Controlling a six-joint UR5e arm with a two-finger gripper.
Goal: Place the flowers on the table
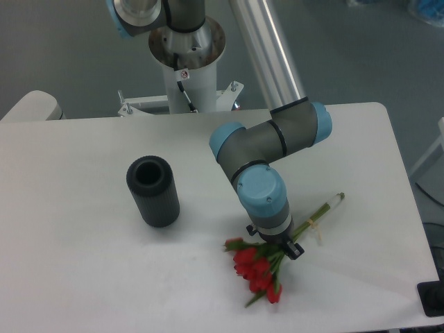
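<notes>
One bunch of red tulips point(260, 272) lies on the white desk point(83, 277), toward its near right part. The red heads cluster at the near end, with green leaves poking out among them, and the long green stems run up and to the right, ending in pale tips close to the desk's right edge. A pale tie wraps the stems partway along.

The robot arm reaches down over the bouquet from the far side, its grey links and blue joint caps folding above the desk. The hand point(276, 244) sits directly over the point where the stems meet the flower heads, and only its dark lower part shows beneath the wrist. From this angle I cannot tell whether the fingers are spread or closed on the stems, nor whether they touch them, because the wrist hides the fingertips.

A black ribbed vase point(152, 191) stands upright on the desk to the left, well apart from the tulips, its open mouth facing up. The arm's white mounting column point(186, 73) rises behind the desk's far edge.
</notes>
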